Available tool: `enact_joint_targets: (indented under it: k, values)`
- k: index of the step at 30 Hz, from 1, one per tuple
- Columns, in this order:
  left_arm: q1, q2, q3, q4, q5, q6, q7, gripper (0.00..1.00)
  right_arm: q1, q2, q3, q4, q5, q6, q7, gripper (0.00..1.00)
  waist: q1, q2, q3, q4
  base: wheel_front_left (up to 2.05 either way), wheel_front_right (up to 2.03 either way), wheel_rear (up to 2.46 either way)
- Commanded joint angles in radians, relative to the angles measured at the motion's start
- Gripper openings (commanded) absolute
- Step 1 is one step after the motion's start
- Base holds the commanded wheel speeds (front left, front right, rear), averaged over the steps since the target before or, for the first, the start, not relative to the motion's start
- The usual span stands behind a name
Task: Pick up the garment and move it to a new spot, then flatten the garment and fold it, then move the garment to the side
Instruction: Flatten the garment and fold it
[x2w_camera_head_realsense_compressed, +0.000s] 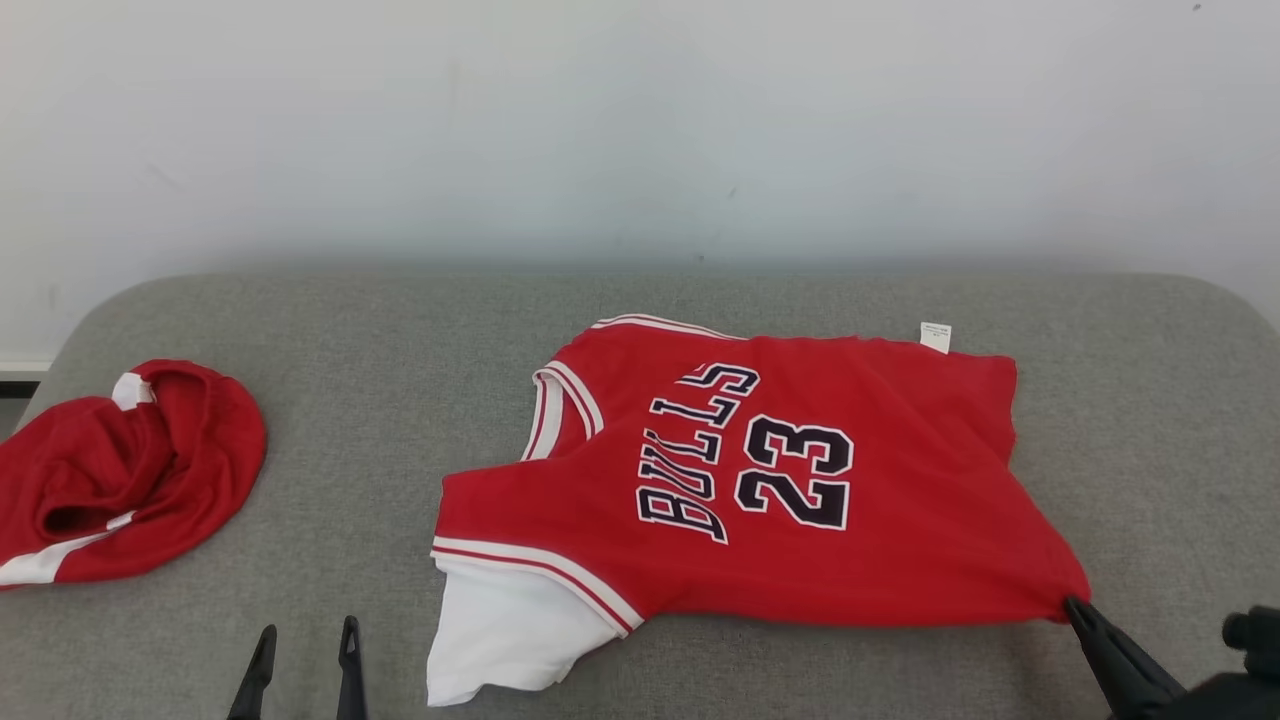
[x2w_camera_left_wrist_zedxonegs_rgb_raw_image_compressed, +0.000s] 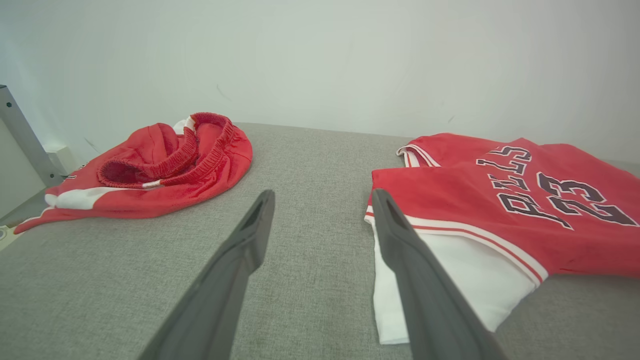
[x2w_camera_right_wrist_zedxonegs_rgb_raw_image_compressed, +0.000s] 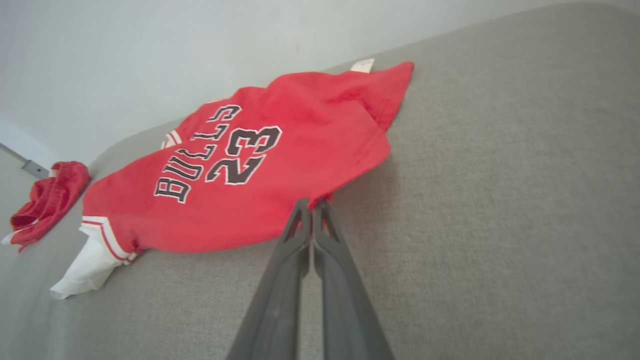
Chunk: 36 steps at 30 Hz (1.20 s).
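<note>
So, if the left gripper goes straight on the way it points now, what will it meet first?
Ahead of the left gripper lies only bare grey cushion, between the red shorts and the jersey, then the wall. Depth is unclear.

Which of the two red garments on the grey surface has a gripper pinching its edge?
The jersey printed BULLS 23: the right gripper is shut on its hem corner. The crumpled red shorts lie apart, untouched.
</note>
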Motion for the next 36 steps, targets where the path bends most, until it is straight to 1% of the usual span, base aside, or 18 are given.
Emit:
enact_joint_targets:
  k: [1,4,5,8,11,15,17,20,23,26,29,30,33,34,35,36]
  values:
    - [0.020,-0.003,0.002,0.002,0.010,-0.001,-0.005,1.00,0.055,0.024,-0.054,-0.058,-0.033,0.004,0.045,0.00,0.0001,0.0000,0.006,-0.004,0.00,0.00,0.00]
    - [0.009,-0.006,0.004,0.001,0.012,-0.002,-0.005,1.00,0.140,0.083,-0.154,-0.166,-0.084,0.004,0.152,0.00,0.0001,0.0000,0.017,-0.006,0.00,0.00,0.00]
    - [0.009,-0.006,0.004,0.001,0.012,-0.002,-0.005,1.00,0.140,0.083,-0.154,-0.166,-0.084,0.004,0.152,0.00,0.0001,0.0000,0.017,-0.006,0.00,0.00,0.00]
    - [-0.004,-0.011,0.002,0.004,0.012,-0.005,-0.005,1.00,0.181,0.147,-0.223,-0.246,-0.136,0.004,0.235,0.00,0.0001,0.0000,0.025,-0.002,0.00,0.00,0.00]
    - [-0.006,-0.017,0.001,0.010,0.013,-0.007,-0.005,1.00,0.180,0.203,-0.252,-0.292,-0.182,0.004,0.287,0.00,0.0001,0.0000,0.026,0.004,0.00,0.00,0.00]
    - [-0.011,-0.020,0.006,0.015,0.015,-0.012,-0.005,1.00,0.096,0.229,-0.247,-0.292,-0.239,0.004,0.319,0.00,0.0001,0.0000,0.029,0.011,0.00,0.00,0.00]
    - [-0.016,-0.020,0.002,0.020,0.019,-0.014,-0.005,1.00,0.043,0.214,-0.232,-0.264,-0.273,0.004,0.326,0.00,0.0001,0.0000,0.030,0.017,0.00,0.00,0.00]
    - [-0.027,-0.023,-0.004,0.026,0.023,-0.017,-0.005,1.00,-0.059,0.203,-0.220,-0.177,-0.286,0.004,0.322,0.00,0.0001,0.0000,0.031,0.030,0.00,0.00,0.00]
    - [-0.036,-0.024,-0.010,0.035,0.024,-0.025,-0.005,1.00,-0.167,0.187,-0.206,-0.058,-0.296,0.004,0.300,0.00,0.0001,0.0000,0.035,0.048,0.00,0.00,0.00]
    - [-0.052,-0.026,-0.014,0.048,0.026,-0.034,-0.005,1.00,-0.273,0.165,-0.187,0.082,-0.308,0.004,0.264,0.00,0.0001,0.0000,0.040,0.064,0.00,0.00,0.00]
    - [-0.055,-0.029,-0.015,0.058,0.029,-0.042,-0.005,1.00,-0.376,0.182,-0.172,0.239,-0.285,0.004,0.216,0.00,0.0001,0.0000,0.042,0.074,0.00,0.00,0.00]
    - [-0.066,-0.033,-0.020,0.066,0.032,-0.045,-0.005,1.00,-0.435,0.156,-0.149,0.339,-0.322,0.004,0.170,0.00,0.0001,0.0000,0.045,0.087,0.00,0.00,0.00]
    - [-0.076,-0.041,-0.022,0.074,0.034,-0.049,-0.005,1.00,-0.506,0.179,-0.116,0.475,-0.312,0.004,0.109,0.00,0.0001,0.0000,0.047,0.098,0.00,0.00,0.00]
    - [-0.076,-0.044,-0.024,0.078,0.034,-0.050,-0.005,1.00,-0.523,0.176,-0.105,0.520,-0.318,0.004,0.093,0.14,0.0001,0.0000,0.048,0.102,0.00,0.00,0.00]
    - [-0.080,-0.046,-0.024,0.083,0.034,-0.051,-0.005,1.00,-0.539,0.171,-0.087,0.554,-0.328,0.004,0.073,0.84,0.0001,0.0000,0.048,0.105,0.00,0.00,0.00]
    - [-0.085,-0.048,-0.024,0.086,0.033,-0.056,-0.005,1.00,-0.553,0.172,-0.076,0.580,-0.325,0.004,0.049,1.00,0.0001,0.0000,0.048,0.108,0.00,0.00,0.00]
